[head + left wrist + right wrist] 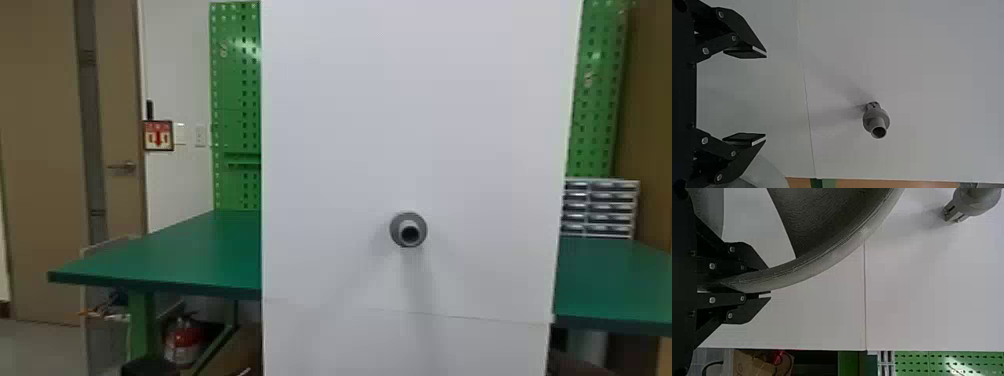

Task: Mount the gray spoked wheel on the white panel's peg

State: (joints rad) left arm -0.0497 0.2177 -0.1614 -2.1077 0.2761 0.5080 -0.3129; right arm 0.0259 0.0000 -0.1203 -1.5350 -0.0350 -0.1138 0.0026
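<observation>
The white panel (340, 150) stands upright, with the gray peg (408, 230) sticking out of it toward the camera, nothing on it. In the left wrist view the peg (876, 122) stands off beyond my left gripper (766, 96), whose fingers are wide apart and hold nothing. My right gripper (766, 282) is shut on the rim of the gray spoked wheel (828, 260) in the right wrist view. Part of the wheel runs out of that view. The peg (977, 201) is apart from the wheel, farther along the panel.
Green tables (200, 250) extend behind the panel on both sides, with green pegboards (235, 105) above. Small drawers (600, 207) stand on the right table. Under the left table is a fire extinguisher (184, 340). A cardboard box (756, 363) shows past the panel's edge.
</observation>
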